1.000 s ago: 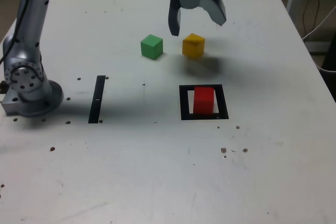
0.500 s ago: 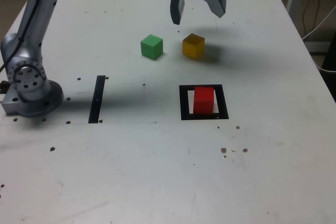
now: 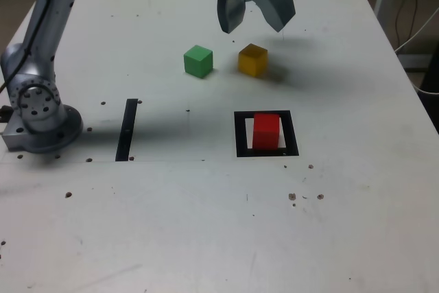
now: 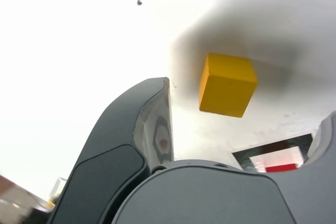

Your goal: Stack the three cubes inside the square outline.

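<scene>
Though speckled, white tabletop [image 3: 171, 224] near cables [image 3: 425, 92].

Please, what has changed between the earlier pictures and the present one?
In the exterior view, the open hand has first moved up in the picture, then turned a little, so that its jaws now show broader. It hovers above the yellow cube. Nothing was taken hold of or let go. The yellow cube, the green cube and the red cube inside the square outline stayed where they were.
</scene>
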Tool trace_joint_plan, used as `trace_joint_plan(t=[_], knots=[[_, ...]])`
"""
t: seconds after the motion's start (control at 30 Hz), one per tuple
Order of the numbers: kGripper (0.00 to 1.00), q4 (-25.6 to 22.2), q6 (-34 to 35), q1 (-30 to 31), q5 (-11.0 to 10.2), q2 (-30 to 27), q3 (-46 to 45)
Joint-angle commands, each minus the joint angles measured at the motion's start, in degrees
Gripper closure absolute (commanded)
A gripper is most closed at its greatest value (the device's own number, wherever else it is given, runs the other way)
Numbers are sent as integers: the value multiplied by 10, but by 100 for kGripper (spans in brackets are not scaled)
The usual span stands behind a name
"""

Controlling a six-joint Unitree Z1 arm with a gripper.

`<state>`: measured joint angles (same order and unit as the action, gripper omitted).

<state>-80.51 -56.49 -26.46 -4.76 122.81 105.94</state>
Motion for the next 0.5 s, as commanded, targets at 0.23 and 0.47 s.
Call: trace_joint_plan(t=[0.23,0.47], knots=[[3,28,-26,-1,-1,-11,-27],[3,43,-25,1,-5,-8,-40]])
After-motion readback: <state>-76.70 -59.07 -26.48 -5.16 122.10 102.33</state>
